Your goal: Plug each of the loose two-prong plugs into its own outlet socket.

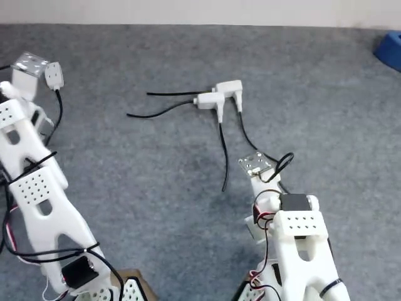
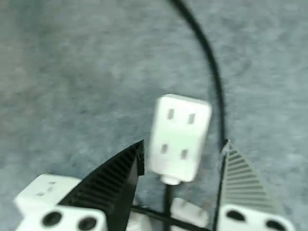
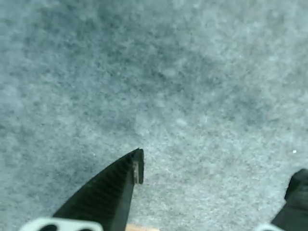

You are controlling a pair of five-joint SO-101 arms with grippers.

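A white outlet socket with two pairs of slots lies on the grey carpet, its black cord curving away. My left gripper is open, one finger on each side of the socket with a gap on both. In the high view this socket is at the far left beside the left gripper. Two white plug bodies lie touching mid-table, black cords trailing from them. My right gripper stands open over bare carpet; the high view places the right gripper short of the plugs.
Black cords run from the plug pair toward the left and toward the right arm. A blue object sits at the far right edge. A brown piece lies by the left arm's base. Carpet stretches between the arms.
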